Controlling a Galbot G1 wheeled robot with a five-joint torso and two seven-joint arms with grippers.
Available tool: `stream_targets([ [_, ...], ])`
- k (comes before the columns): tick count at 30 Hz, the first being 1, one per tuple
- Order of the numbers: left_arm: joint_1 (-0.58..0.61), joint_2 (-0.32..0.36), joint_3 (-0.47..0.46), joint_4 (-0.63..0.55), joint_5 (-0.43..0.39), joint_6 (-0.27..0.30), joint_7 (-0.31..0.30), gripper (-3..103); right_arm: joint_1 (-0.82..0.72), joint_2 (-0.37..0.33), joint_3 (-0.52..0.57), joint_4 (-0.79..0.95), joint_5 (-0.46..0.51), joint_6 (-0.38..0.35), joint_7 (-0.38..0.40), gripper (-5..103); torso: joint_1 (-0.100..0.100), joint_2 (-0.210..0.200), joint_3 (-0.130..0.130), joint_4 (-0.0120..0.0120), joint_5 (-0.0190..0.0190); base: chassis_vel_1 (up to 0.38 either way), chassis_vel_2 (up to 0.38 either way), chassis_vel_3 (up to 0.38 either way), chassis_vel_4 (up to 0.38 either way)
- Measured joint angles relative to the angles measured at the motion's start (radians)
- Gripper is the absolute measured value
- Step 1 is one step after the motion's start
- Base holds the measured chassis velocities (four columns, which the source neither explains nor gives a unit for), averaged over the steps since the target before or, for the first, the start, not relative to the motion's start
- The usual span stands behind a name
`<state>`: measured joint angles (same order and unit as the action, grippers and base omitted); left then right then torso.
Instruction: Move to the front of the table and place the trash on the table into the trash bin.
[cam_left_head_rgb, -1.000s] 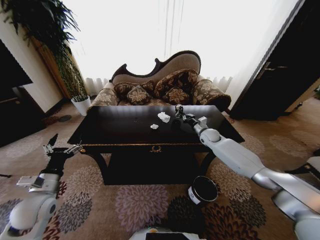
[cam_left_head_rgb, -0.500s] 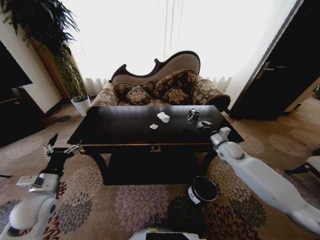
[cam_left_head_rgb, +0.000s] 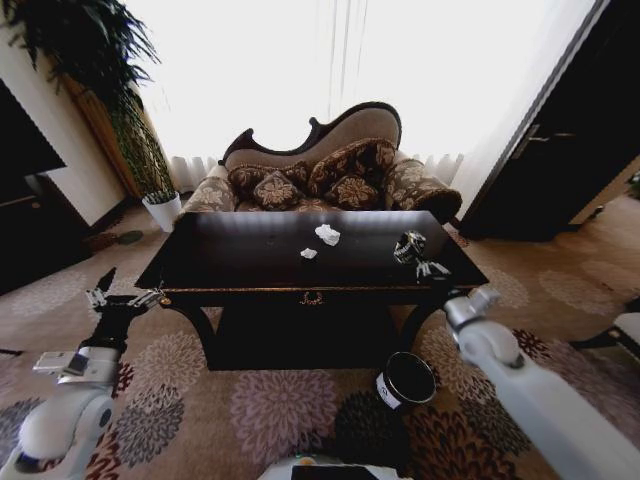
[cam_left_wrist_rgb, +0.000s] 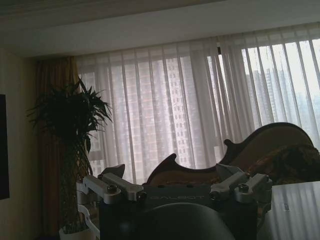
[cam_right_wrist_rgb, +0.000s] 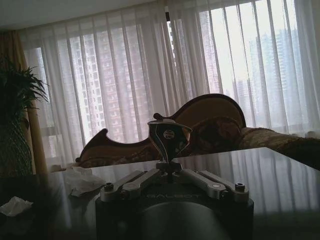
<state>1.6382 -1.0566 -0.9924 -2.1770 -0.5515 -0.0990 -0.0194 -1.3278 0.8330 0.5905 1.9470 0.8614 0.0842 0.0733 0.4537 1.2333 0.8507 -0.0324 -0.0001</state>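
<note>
A: While the right gripper (cam_left_head_rgb: 410, 247) hangs over the table (cam_left_head_rgb: 230, 262) at about four o'clock on its black top, what is it carrying?

B: Its fingers are pinched together on a dark, ball-like wad (cam_left_head_rgb: 408, 246), held above the wood near the right front corner. In the right wrist view the fingers meet at a small point under the wad (cam_right_wrist_rgb: 169, 137), so the hold looks slight.

A: Where is the trash bin?

B: The trash bin (cam_left_head_rgb: 405, 381) is on the carpet below the table's front edge, at about five o'clock from the table's centre, mouth facing up. Two white paper wads (cam_left_head_rgb: 327, 235) lie near the middle of the top, close together, the smaller one (cam_left_head_rgb: 309, 253) at seven o'clock from the larger.

A: What could go wrong?

B: I judge the main risk to be the wad slipping out of that narrow pinch while it is carried over the table edge, then rolling off across the patterned carpet. The bin's mouth is small and sits close under the rail, so a release made too early could also miss it or strike the rim.

A: And the other arm?

B: The left gripper (cam_left_head_rgb: 120, 296) is parked at eight o'clock, beside the table's left front corner, fingers spread and holding nothing.
</note>
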Motion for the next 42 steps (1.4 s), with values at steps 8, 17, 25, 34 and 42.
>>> stream_targets([
  [8, 0.0, 0.0, 0.0, 0.0, 0.0, 0.0, 0.0, 100, -0.198, 0.13, 0.237, 0.094, -0.036, 0.058, -0.043, 0, 0.0, 0.0, 0.0, 0.0, -0.0005, 0.0, 0.0, 0.0, 0.0],
  [17, 0.0, 0.0, 0.0, 0.0, 0.0, 0.0, 0.0, 100, -0.312, 0.276, 0.309, 0.122, -0.076, 0.126, -0.085, 0, 0.0, 0.0, 0.0, -0.0002, -0.0004, 0.0, 0.0, 0.0, 0.0],
  [25, 0.0, 0.0, 0.0, 0.0, 0.0, 0.0, 0.0, 100, -0.369, 0.434, 0.235, 0.036, -0.156, 0.192, -0.111, 0, 0.0, 0.0, 0.0, -0.0001, -0.0003, 0.0, 0.0, 0.0, 0.0],
  [34, 0.0, 0.0, 0.0, 0.0, 0.0, 0.0, 0.0, 100, -0.316, 0.486, 0.101, -0.157, -0.269, 0.259, -0.109, 0, 0.0, 0.0, 0.0, 0.0, -0.0003, 0.0, 0.0, 0.0, 0.0],
  [42, 0.0, 0.0, 0.0, 0.0, 0.0, 0.0, 0.0, 100, -0.197, 0.484, 0.006, -0.472, -0.306, 0.285, -0.111, 0, 0.0, 0.0, 0.0, 0.0, 0.0, 0.0, 0.0, 0.0, 0.0],
])
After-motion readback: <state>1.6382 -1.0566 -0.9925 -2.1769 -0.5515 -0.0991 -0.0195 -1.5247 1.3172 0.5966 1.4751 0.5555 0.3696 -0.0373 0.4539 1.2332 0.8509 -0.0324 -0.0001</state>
